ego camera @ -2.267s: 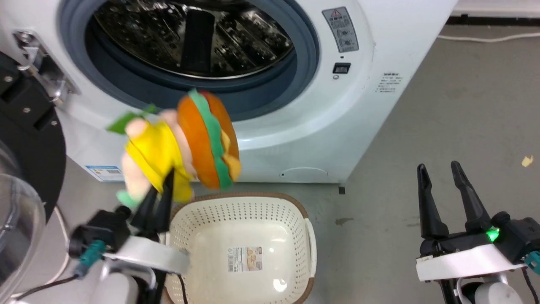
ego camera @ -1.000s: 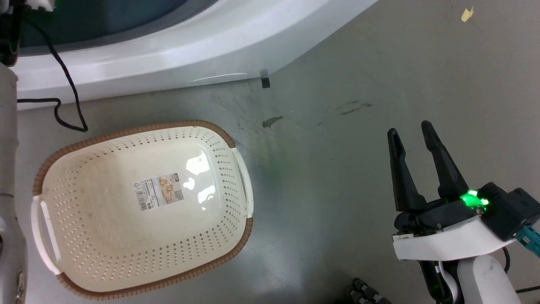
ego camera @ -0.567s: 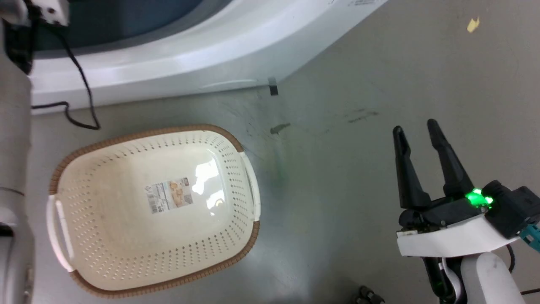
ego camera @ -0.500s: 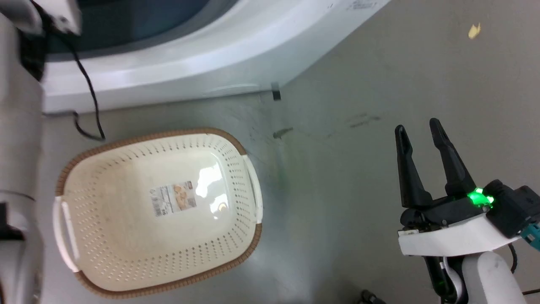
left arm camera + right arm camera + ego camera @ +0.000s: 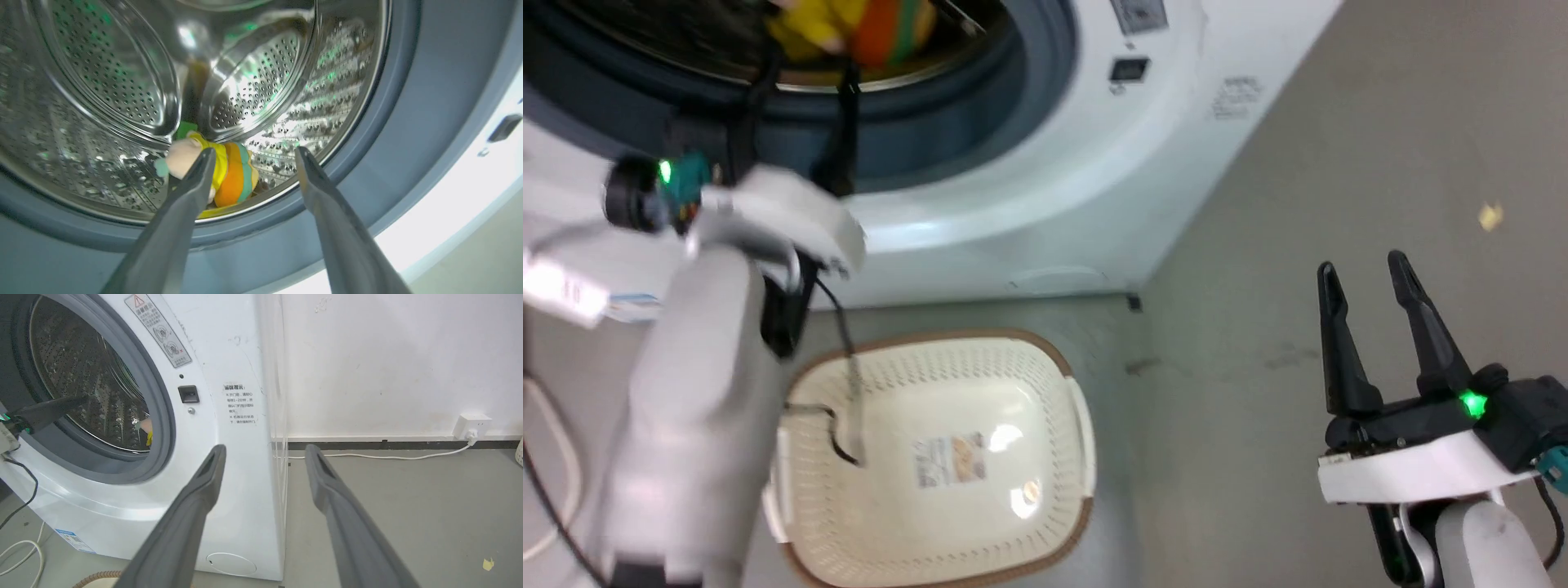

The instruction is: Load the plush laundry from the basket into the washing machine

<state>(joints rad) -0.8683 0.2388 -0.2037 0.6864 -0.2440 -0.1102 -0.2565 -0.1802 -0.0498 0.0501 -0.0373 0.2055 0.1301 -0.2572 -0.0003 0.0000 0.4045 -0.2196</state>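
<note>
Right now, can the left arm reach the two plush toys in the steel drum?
Probably yes: the left arm aims its open jaws past the grey rubber gasket into the perforated steel drum, and nothing lies between them and the yellow-clad figure or orange burger.

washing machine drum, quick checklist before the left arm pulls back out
1. Plush laundry inside the drum: ok, it lies on the drum floor behind the gasket.
2. Left gripper open, holding nothing: ok.
3. Basket emptied: ok, just its label inside.
4. Right gripper open, apart from the washing machine: ok.
5. Door out of the arm's way: ok.
</note>
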